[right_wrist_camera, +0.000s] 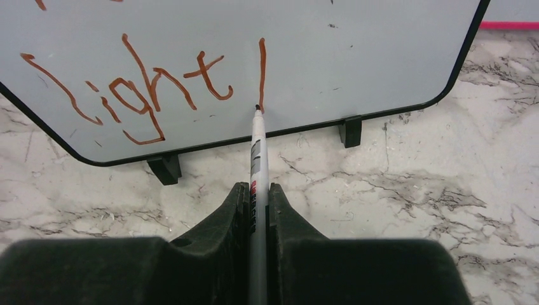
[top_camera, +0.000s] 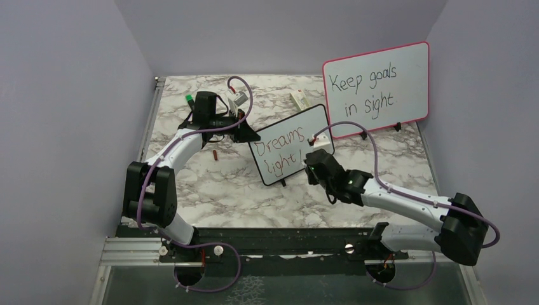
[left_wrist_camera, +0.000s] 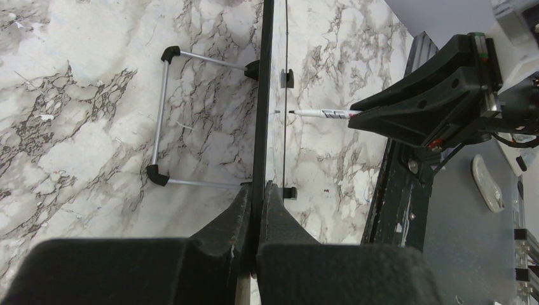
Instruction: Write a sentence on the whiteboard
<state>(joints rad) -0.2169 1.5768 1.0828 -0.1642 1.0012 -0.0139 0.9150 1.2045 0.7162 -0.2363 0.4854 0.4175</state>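
Marbled tabletop (top_camera: 222,190) bears the whiteboard (top_camera: 311,127), edge pinched in the left gripper (left_wrist_camera: 257,190); the right gripper (right_wrist_camera: 257,190) pinches a marker (right_wrist_camera: 257,143) touching it beside the sentence (right_wrist_camera: 140,89).

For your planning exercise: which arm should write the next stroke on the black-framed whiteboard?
Right: the right gripper holds the white marker, tip at the black-framed whiteboard; the left gripper clamps its edge.

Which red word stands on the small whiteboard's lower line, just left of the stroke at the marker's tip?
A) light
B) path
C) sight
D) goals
A: the right wrist view shows "light" in red on the whiteboard, just left of the vertical stroke whose foot meets the marker tip.
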